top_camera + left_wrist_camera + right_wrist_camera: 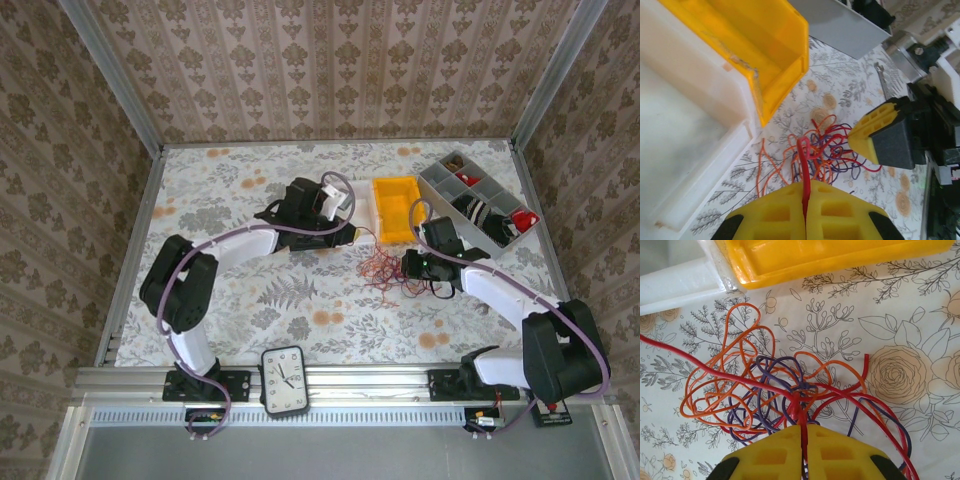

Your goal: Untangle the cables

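One surface [250, 310]: floral-patterned, carrying the bins and the wires.
Two arms: the left arm [215, 255] reaches in from the near-left corner and the right arm [510, 295] from the near-right corner. Their wrists come close together a little right of the middle.
Grey tray [436, 185]: divided into compartments, set askew by the far-right corner. Its contents are too small to tell.
Yellow bin [398, 208]: toward the far edge, right of the middle, just beside the grey tray.
White bin [685, 125]: hard against the yellow bin's left side.
Cables [380, 268]: a loose tangle of red, orange and purple strands lying on the surface, about midway between the far and near edges. It sits just nearer than the yellow bin and between the two wrists.
Left fingers [770, 215]: pressed together, with one red strand pinched between them and running down into the tangle.
Right fingers [775, 455]: pressed together on a red strand at the knot of the tangle. Orange and purple loops spread out beyond them.
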Tool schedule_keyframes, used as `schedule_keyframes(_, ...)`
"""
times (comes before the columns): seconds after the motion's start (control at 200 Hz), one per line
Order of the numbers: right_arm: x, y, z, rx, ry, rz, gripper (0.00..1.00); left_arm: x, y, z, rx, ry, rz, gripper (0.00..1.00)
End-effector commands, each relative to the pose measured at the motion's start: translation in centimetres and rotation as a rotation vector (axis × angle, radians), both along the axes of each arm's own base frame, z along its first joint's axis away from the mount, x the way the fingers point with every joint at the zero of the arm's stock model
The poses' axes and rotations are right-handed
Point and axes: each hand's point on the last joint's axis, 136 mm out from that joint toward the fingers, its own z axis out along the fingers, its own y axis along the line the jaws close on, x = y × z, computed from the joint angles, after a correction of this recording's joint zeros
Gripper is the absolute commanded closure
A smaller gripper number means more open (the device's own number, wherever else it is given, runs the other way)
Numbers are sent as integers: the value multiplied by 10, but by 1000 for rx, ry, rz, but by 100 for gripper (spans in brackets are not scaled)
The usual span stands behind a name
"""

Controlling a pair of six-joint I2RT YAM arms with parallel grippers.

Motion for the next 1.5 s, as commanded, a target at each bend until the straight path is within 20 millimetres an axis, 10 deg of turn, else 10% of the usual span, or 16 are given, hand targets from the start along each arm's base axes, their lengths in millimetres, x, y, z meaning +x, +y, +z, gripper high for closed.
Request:
schedule_keyframes(0.0,0,-14,-2,-65,6,-61,91,28,27,19,0,-73,192,100)
schedule_keyframes(0.245,-14,-36,-11,-119,44,-139,93,55,80,26,-96,-48,424,100)
schedule_keyframes(0.485,-8,-17,-1,-39,12,-62,84,27,56,45,-163,-75,224,100)
schedule_keyframes(0.655,-2,1,17,24,-46,13,56,16,44,54,-171,-85,147,100)
schedule_keyframes(0.855,-6,37,33,50,-86,181,45,15,35,62,-192,-75,127,100)
schedule_keyframes(1.495,35,111,27,25,-138,355,59,0,18,83,-305,39,22,100)
